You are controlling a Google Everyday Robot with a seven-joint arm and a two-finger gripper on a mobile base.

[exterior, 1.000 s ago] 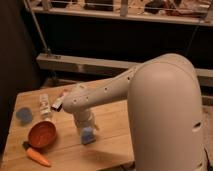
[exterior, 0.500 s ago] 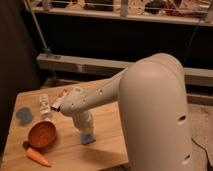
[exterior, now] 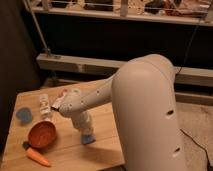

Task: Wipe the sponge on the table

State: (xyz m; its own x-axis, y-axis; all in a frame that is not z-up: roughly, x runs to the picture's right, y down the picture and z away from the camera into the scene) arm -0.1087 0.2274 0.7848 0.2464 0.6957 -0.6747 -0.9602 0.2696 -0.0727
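— Where is the gripper?

— The gripper (exterior: 85,129) points straight down over the near middle of the table (exterior: 65,150). It sits at the end of the white arm (exterior: 97,96), which reaches in from the right, out of the robot's large rounded body (exterior: 150,115).

— And the sponge?

— The light-blue sponge (exterior: 88,139) lies on the pale planks directly under the gripper and touches its lower end. Only the near part of the sponge shows; the rest is hidden by the gripper above it.

— Is the gripper clamped on it, or apart?

— I cannot tell. The wrist covers the place where they meet, so the view shows contact from above and nothing more.

— What else is on the table?

— An orange bowl (exterior: 41,134) stands to the left of the sponge, near it but not touching. A carrot (exterior: 37,157) lies nearer still, just beside the bowl's near rim, at the left near corner. A round dark-blue disc (exterior: 24,115) lies flat by the left edge, farther back than the bowl. A small clear bottle (exterior: 45,106) lies on its side between the disc and the arm.
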